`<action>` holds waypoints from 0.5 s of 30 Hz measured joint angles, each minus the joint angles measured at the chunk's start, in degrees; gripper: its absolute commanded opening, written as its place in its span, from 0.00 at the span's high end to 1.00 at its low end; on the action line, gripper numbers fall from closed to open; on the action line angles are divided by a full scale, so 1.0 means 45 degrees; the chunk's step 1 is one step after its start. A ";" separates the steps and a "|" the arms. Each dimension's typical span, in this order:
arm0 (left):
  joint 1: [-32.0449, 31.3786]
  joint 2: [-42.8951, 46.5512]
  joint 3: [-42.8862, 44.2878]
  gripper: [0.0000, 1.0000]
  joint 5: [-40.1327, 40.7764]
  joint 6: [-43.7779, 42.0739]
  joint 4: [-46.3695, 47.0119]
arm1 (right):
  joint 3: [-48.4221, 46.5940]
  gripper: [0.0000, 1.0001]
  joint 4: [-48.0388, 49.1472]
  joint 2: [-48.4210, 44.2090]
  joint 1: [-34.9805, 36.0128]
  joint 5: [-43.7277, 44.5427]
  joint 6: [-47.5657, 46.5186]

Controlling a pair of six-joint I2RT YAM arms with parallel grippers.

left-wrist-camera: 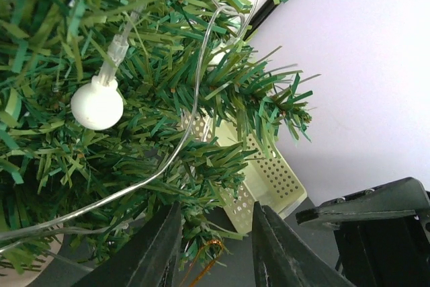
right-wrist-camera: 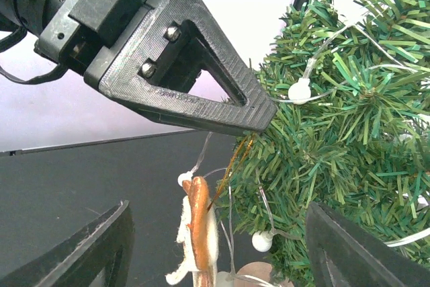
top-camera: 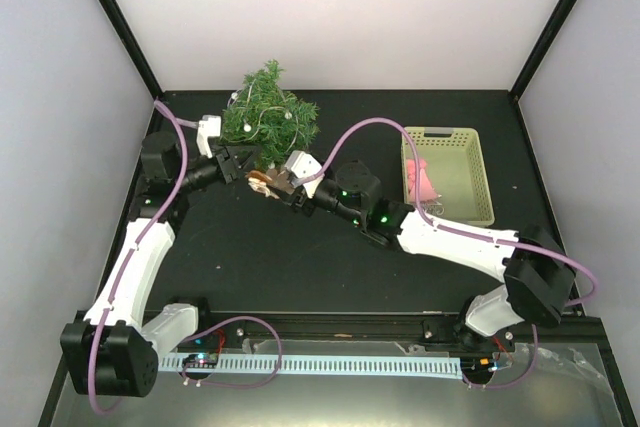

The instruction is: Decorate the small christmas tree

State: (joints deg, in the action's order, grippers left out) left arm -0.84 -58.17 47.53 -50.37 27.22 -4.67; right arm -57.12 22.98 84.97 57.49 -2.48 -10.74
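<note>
At the far left we see the left arm (top-camera: 135, 257) rising from its base at the near edge of the black table (top-camera: 300, 277). It reaches toward the back, where the left pincer (left-wrist-camera: 217, 208) sits in among the lower branches. Its jaws stand only narrowly apart. Between them we see needles and a loop of gold thread (left-wrist-camera: 208, 253), and as far as we can tell nothing is clamped.

Just to the right stands the small christmas tree (top-camera: 268, 112), upright at the back of the table, left of the middle. A string of lights winds through it, clear wire with round white bulbs (left-wrist-camera: 97, 103).

At the tree's near side hangs an ornament (right-wrist-camera: 197, 230), a flat brown figure with white edging. It hangs on the gold thread, which runs up to the needles right at the left pincer's tip. We cannot tell whether the thread is caught on a branch.

Next comes the right pincer (right-wrist-camera: 218, 205), its jaws wide apart, one finger on either side of the ornament and neither touching it. Behind it the right arm (top-camera: 450, 237) stretches across the table to its base at the near right corner.

Farthest right, a pale green lattice basket (top-camera: 462, 172) lies at the back right, well apart from the tree. Something pink (top-camera: 421, 182) lies inside it.
</note>
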 measured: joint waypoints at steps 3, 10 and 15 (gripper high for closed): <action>0.0000 0.0068 0.0000 0.67 0.0078 -0.0068 -0.0223 | 0.0049 0.27 -0.0083 -0.0170 0.0000 -0.0010 0.0117; 0.0000 0.0117 0.0000 0.61 0.0389 -0.0194 -0.0767 | 0.0083 0.26 -0.0219 -0.0597 0.0000 -0.0034 0.0185; 0.0000 0.0350 0.0000 0.59 0.0748 -0.0291 -0.1137 | 0.0083 0.26 -0.0597 -0.0889 0.0000 -0.0102 0.0316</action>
State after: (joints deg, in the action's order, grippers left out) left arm -0.84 -56.60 47.53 -47.00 25.91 -9.78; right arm -56.75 20.29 80.97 57.49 -2.94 -9.32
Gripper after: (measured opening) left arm 0.409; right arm 0.741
